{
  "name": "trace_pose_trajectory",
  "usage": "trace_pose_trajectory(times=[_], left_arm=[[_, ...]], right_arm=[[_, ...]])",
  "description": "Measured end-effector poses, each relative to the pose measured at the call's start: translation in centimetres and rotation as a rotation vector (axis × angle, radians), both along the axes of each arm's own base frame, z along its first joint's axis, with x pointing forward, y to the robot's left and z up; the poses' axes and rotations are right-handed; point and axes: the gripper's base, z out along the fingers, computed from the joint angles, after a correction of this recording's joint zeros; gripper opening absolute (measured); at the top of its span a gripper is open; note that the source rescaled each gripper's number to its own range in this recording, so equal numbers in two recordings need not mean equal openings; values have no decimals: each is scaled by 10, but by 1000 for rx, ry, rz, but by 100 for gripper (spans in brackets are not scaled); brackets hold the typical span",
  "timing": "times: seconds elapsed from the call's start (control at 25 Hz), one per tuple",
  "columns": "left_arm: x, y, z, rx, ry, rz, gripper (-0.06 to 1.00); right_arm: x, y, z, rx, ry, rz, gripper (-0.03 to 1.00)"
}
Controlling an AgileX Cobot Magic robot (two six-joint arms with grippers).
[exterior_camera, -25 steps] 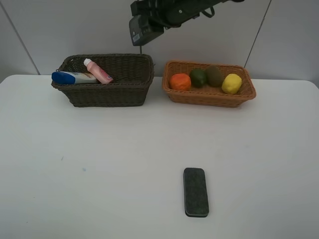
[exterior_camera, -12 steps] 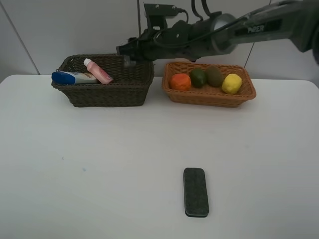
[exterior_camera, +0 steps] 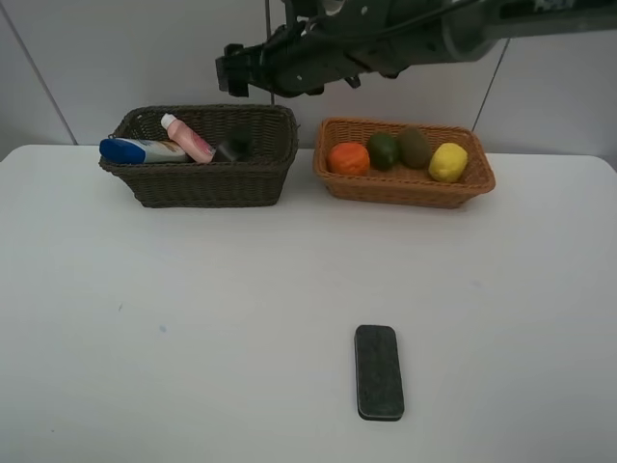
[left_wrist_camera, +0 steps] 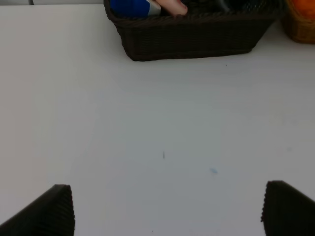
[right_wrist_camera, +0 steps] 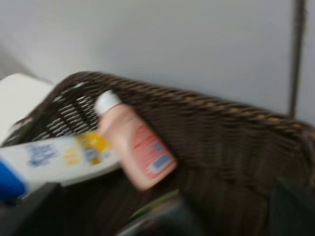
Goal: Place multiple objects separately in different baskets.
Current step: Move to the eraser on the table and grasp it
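My right gripper [exterior_camera: 231,73] hangs open and empty above the dark brown basket [exterior_camera: 164,188]. In the basket lie the white blue-capped bottle [exterior_camera: 140,150], the pink bottle [exterior_camera: 190,138] and the dark grey bottle [exterior_camera: 231,149]. The blurred right wrist view shows the pink bottle [right_wrist_camera: 135,147], the white bottle [right_wrist_camera: 59,157] and the dark bottle [right_wrist_camera: 162,219] below the fingers. The light tan basket [exterior_camera: 405,188] holds the orange [exterior_camera: 348,158], avocado [exterior_camera: 384,149], kiwi [exterior_camera: 415,147] and lemon [exterior_camera: 447,161]. The dark eraser block [exterior_camera: 378,371] lies on the table at the front. My left gripper [left_wrist_camera: 167,214] is open over bare table.
The white table [exterior_camera: 193,318] ends at a grey wall behind the baskets. The dark basket's front wall [left_wrist_camera: 192,39] shows far ahead in the left wrist view, with the tan basket's corner [left_wrist_camera: 300,27] beside it.
The right arm dipped down to the dark basket, let go of the dark grey bottle, which now lies inside, and has risen and shifted left. Nothing else moved.
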Motion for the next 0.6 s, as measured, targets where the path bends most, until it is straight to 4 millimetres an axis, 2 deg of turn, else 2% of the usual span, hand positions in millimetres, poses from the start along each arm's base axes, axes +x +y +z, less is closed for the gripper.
trace_pose_trajectory(times=[0.12, 0.24, 0.36, 0.44, 0.6], left_arm=[[0, 0, 0, 0, 0, 0, 100], [0, 0, 0, 0, 0, 0, 100], [0, 0, 0, 0, 0, 0, 100], [0, 0, 0, 0, 0, 0, 100], [0, 0, 0, 0, 0, 0, 100]], right_arm=[[-25, -8, 33, -18, 161, 77, 98], [-49, -34, 51, -111, 420, 74, 98], [-68, -65, 51, -348, 635, 4, 98], [-69, -78, 47, -470, 653, -70, 98], [-72, -88, 33, -546, 689, -142, 98]])
